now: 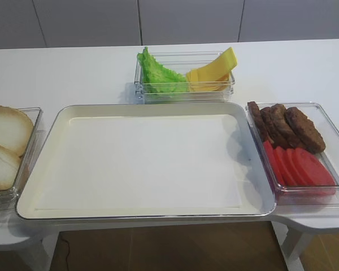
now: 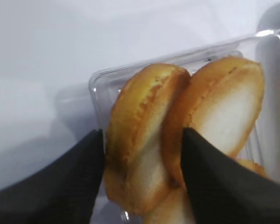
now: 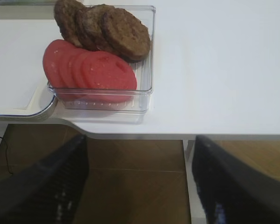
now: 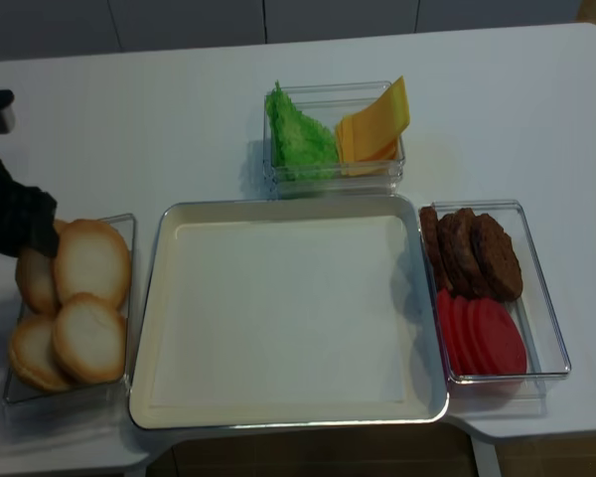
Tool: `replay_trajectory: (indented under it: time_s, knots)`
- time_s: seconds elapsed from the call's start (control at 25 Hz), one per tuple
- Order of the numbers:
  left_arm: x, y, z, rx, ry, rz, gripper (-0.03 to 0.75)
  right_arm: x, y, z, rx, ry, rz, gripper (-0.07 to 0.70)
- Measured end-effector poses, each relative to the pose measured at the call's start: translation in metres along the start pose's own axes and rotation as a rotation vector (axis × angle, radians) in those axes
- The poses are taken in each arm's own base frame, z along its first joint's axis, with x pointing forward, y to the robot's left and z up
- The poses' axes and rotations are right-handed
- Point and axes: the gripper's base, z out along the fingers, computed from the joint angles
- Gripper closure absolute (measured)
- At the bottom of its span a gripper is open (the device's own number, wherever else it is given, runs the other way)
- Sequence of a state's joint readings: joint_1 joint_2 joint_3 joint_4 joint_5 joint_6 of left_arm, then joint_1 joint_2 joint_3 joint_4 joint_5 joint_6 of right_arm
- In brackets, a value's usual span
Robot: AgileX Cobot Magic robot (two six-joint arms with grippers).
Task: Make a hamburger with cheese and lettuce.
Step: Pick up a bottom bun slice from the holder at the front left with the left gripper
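— Where is the left gripper [image 2: 142, 154] at this moment?

— Down in the clear bun box [image 4: 122, 231] at the far left of the table [image 4: 179, 99]. Its left wrist view shows the two dark fingers [image 2: 60, 186] spread, one on each side of an upright hamburger [image 2: 140, 154] bun half. They sit right against its crust, but I cannot tell whether they are actually pinching it.

— And the other buns?

— A second half [image 2: 224, 112] leans against the first on its right, and more lie nearer in the same box.

— What about the right gripper [image 3: 140, 182]?

— It hangs off the near edge of the table, over the floor, jaws wide apart and holding nothing. Just beyond it stands the clear box [image 3: 147, 56] with tomato slices [image 3: 91, 70] near and meat patties [image 3: 107, 28] far.

— The cheese and lettuce?

— Both in one clear box [image 1: 183, 93] at the far side, just beyond the big tray [image 1: 147, 164]. The lettuce [image 1: 158, 73] is in its left half, the cheese [image 1: 214, 73] fanned in its right half, the two touching in the middle.
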State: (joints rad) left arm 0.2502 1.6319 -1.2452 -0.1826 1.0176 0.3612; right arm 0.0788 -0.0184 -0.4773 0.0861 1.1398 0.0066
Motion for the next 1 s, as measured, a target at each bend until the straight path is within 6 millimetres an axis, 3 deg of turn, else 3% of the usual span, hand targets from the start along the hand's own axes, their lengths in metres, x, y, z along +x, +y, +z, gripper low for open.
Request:
replay_trajectory:
  time_s: [1.0]
  knots:
    - [0.001, 0.0095, -0.0018, -0.034, -0.013, -0.054, 0.313, 0.0, 0.0, 0.0, 0.0, 0.0, -0.007, 0.092]
